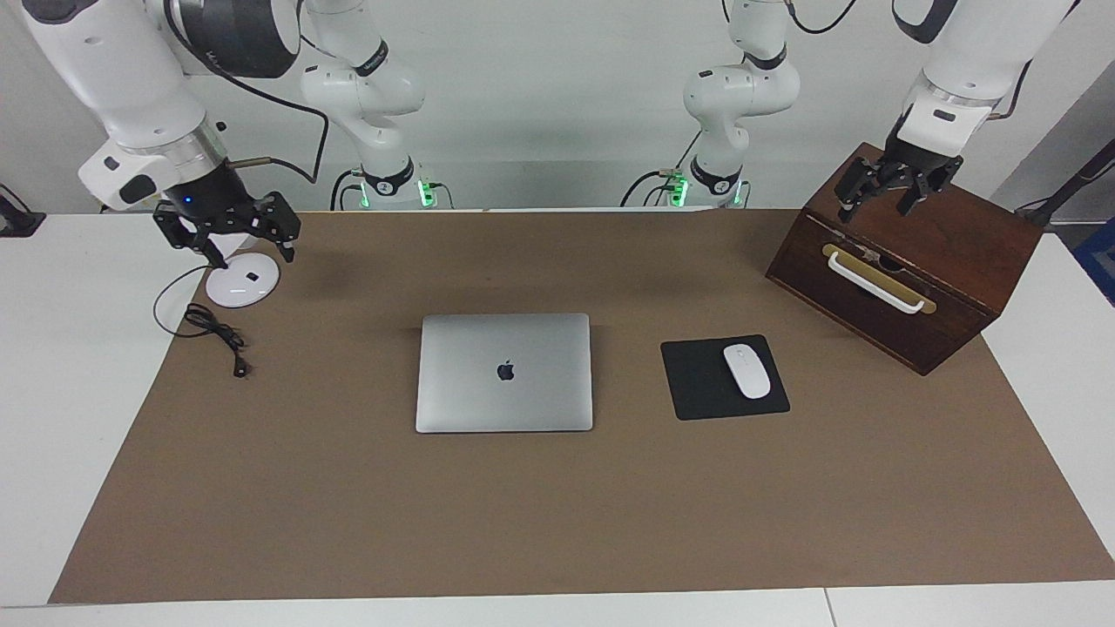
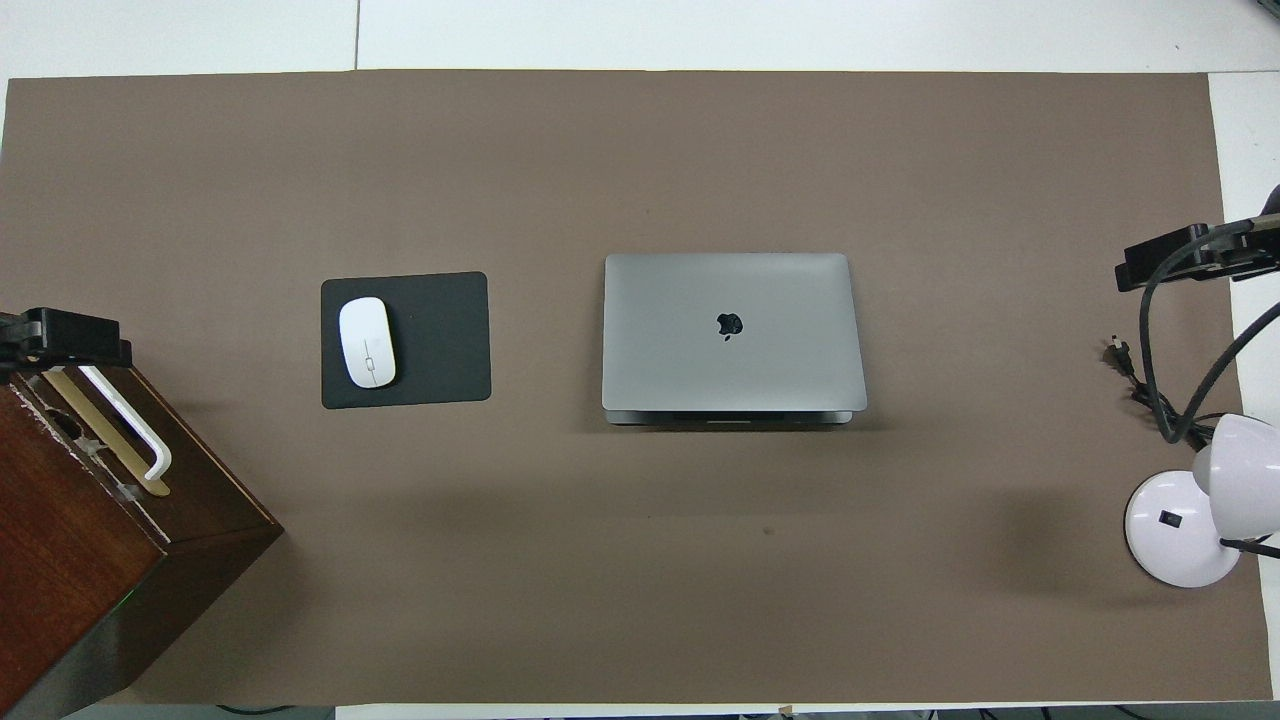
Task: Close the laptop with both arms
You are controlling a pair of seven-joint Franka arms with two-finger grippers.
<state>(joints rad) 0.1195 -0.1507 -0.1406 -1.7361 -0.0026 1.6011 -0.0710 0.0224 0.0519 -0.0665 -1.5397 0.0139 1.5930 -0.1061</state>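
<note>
We see the thin silver-grey metal laptop (image 1: 504,373) lying shut mid-mat, dark apple logo up, beside the black mouse pad (image 1: 724,377). Our left gripper (image 1: 888,185) hangs spread over the brown wooden box (image 1: 958,252); our right gripper (image 1: 233,231), likewise spread and empty, near the white lamp's cord.
</note>
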